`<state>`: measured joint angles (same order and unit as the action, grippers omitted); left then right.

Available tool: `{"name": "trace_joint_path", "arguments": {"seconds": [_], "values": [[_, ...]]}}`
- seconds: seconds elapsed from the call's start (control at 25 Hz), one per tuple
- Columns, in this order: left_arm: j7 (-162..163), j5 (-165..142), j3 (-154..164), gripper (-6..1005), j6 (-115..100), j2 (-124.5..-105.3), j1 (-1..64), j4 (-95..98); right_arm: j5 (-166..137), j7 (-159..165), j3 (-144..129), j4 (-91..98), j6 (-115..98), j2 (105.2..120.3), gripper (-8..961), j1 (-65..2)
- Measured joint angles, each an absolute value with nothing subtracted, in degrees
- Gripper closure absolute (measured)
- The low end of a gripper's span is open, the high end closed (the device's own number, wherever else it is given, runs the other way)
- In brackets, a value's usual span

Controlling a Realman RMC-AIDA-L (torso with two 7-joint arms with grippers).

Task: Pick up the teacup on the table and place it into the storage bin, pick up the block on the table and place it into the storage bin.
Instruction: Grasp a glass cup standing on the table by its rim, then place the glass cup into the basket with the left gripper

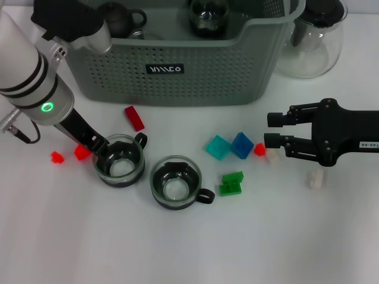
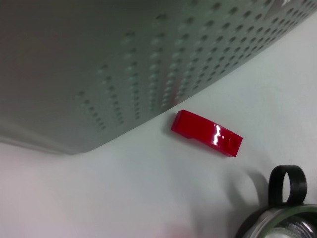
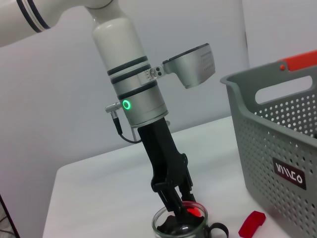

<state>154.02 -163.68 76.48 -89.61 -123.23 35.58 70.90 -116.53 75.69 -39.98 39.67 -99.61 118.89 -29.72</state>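
Head view: the storage bin at top holds dark cups. The left gripper is closing on the left teacup's rim; the right gripper is open.

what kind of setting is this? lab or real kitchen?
Likely a lab test bench: plain white table, bare wall, and staged props, meaning scattered toy blocks, glass teacups and a storage bin.

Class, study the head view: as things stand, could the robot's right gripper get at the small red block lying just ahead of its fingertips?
Probably yes. The right gripper is open and aimed at the small red block, with a pale block beside it on the gripper's side. The blue block touches the red one's far side, away from the approach.
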Motion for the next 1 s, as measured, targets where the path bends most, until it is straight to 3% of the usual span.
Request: {"name": "trace_joint_path", "arguments": {"seconds": [0.48,0.56,0.68,0.88,0.96,1.0], "values": [[149.7,-161.8,69.7,889,-92.6,-123.36,35.9,71.0,-116.5,75.9,-39.9,39.4,-99.4,118.7,528,-29.5],[145.5,-159.4,63.7,917,-94.6,-123.3,36.4,70.4,-116.4,75.9,-39.9,39.4,-99.4,118.66,528,-29.5],[136.2,-152.2,51.4,959,-98.9,-121.06,38.5,63.8,-116.3,76.1,-39.8,39.4,-99.4,118.65,528,-29.5],[117.6,-137.0,37.5,951,-106.1,-113.6,43.2,41.1,-116.3,76.1,-39.7,39.4,-99.5,118.65,528,-29.4],[117.6,-137.0,37.5,948,-106.1,-113.6,43.2,41.1,-116.3,76.1,-39.6,39.4,-99.5,118.66,528,-29.4],[113.4,-132.7,33.8,946,-108.1,-111.92,44.3,35.3,-116.3,76.1,-39.6,39.4,-99.5,118.68,528,-29.4]]}}
